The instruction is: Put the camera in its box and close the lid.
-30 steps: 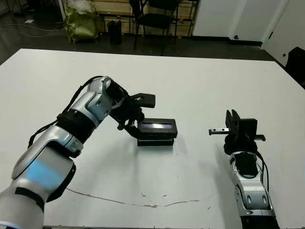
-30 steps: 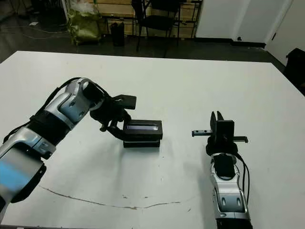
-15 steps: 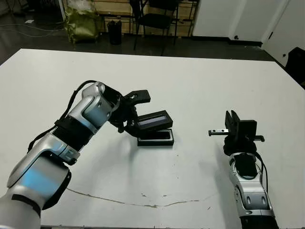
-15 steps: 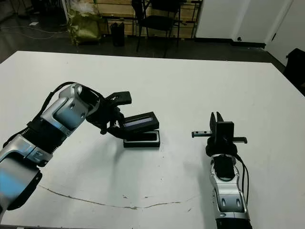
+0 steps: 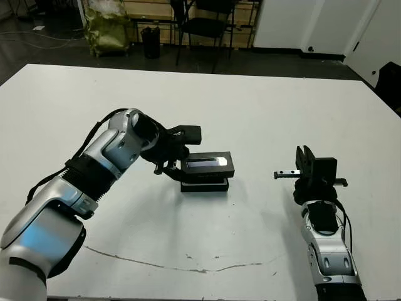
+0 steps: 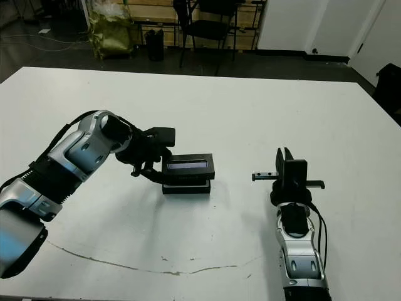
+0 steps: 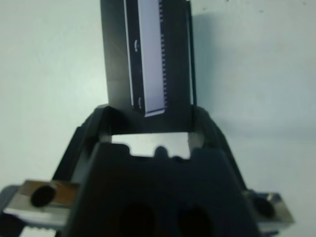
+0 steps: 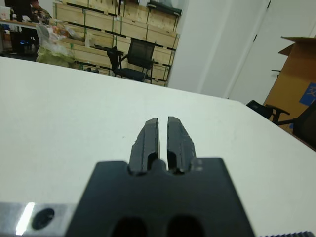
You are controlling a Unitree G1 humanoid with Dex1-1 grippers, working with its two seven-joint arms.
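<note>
The lid (image 5: 207,164), flat and black with a pale glossy stripe, is held just above the box (image 5: 203,185) near the table's middle. The box's pale inner rim and black front wall show beneath it. My left gripper (image 5: 177,158) is shut on the lid's left end. In the left wrist view the lid (image 7: 148,59) runs out from between my two fingers (image 7: 97,129). The camera is hidden. My right gripper (image 5: 306,162) stands upright at the right, well apart from the box. Its fingers (image 8: 149,140) are shut with nothing between them.
A thin dark crack line (image 5: 188,266) runs across the white table (image 5: 282,106) near its front edge. Past the far edge stand a chair (image 5: 203,25) and a green bag (image 5: 109,28) on a dark floor.
Half a second ago the lid was tilted up on its right side above the box; now it is nearer level but still held just above the box. The right arm has not moved.
</note>
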